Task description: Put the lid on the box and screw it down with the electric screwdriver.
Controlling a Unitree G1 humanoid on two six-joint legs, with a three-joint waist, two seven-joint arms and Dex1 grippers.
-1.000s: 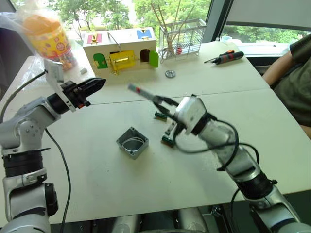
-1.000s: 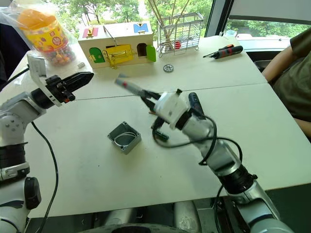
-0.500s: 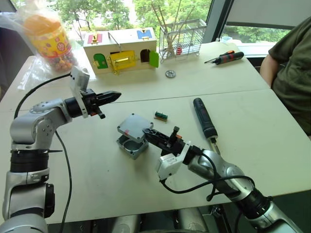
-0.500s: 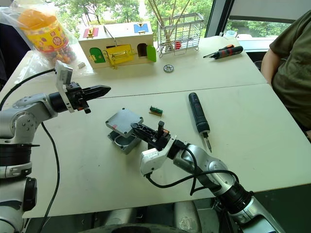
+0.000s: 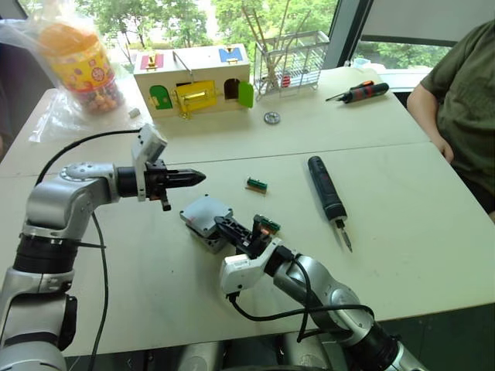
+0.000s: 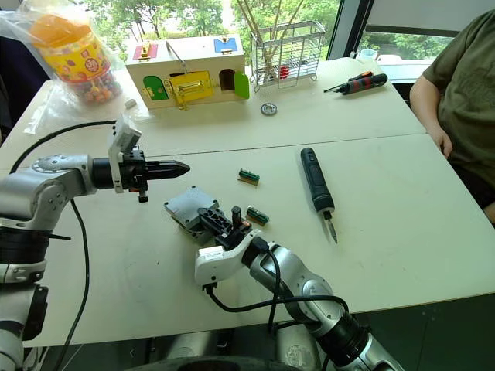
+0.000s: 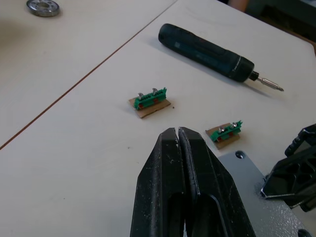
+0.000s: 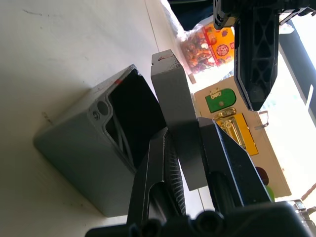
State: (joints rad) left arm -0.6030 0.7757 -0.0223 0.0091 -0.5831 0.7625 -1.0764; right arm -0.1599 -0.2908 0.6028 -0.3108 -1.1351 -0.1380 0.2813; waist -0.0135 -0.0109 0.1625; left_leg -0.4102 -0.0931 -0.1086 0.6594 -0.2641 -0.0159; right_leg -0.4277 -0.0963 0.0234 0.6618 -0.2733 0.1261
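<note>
Lid [image 6: 186, 206] is seen gripped edge-on between the two black fingers of the right gripper [image 8: 183, 148], held tilted over the open grey box [image 8: 94, 148] near the middle of the table [image 6: 402, 232]; the right wrist view shows one edge of the plate raised off the box rim, so the box is not fully covered. A small red mark is visible at the box's upper edge. At about 10 o'clock from the box, the left gripper [image 7: 177, 136] is held above the tabletop, its fingers pressed together with nothing between them, the tip pointed to the right.

The electric screwdriver [image 6: 315, 182] is laid flat on the table at about 2 o'clock from the box, well apart from both grippers, its metal bit pointed toward the near edge. Two small green terminal blocks [image 7: 150, 100] are seen between box and screwdriver. At the far edge are ranged a wooden box with coloured doors [image 6: 188, 71], a wire rack [image 6: 285, 52], a bagged snack jar [image 6: 71, 54] and a black-and-orange manual screwdriver [image 6: 357, 82]. A seated person [image 6: 456, 93] is seen at 3 o'clock.
</note>
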